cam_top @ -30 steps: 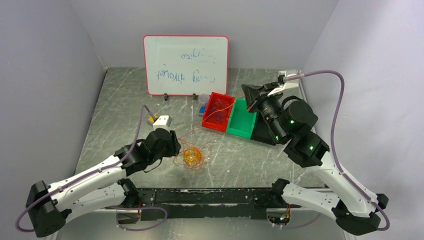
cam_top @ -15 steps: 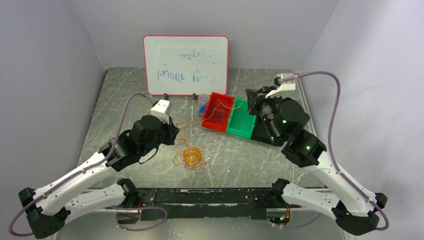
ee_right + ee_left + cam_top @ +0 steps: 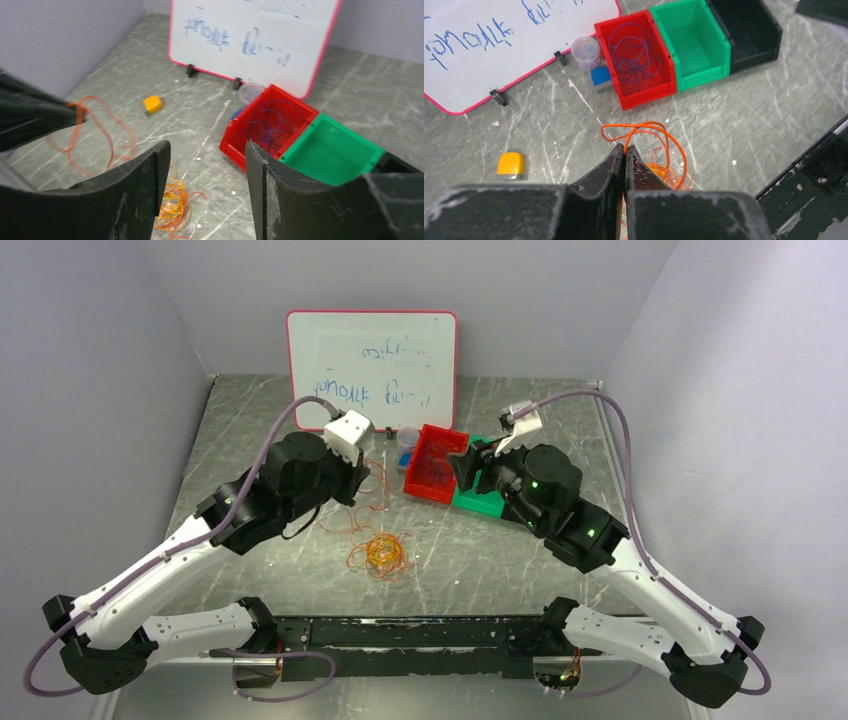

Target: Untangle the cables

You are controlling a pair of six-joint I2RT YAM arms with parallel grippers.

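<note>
Pinched orange cable (image 3: 667,141) in clamped left gripper (image 3: 624,150), above tangle (image 3: 380,552). Held right gripper (image 3: 207,150) jaws apart, empty, near red bin (image 3: 649,97) and green bin (image 3: 701,80).

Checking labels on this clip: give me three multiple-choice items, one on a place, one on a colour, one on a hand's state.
1. Where do the dark looped cables lie? A green bin; B red bin; C bare table.
2. What colour is the strand in the left hand? A orange; B green; C white.
3. The right hand is: A shut on a cable; B open, empty; C shut, empty.
Key: B, loops sit inside the red walls; A, an orange strand leaves the shut hand; B, jaws apart, nothing between.
</note>
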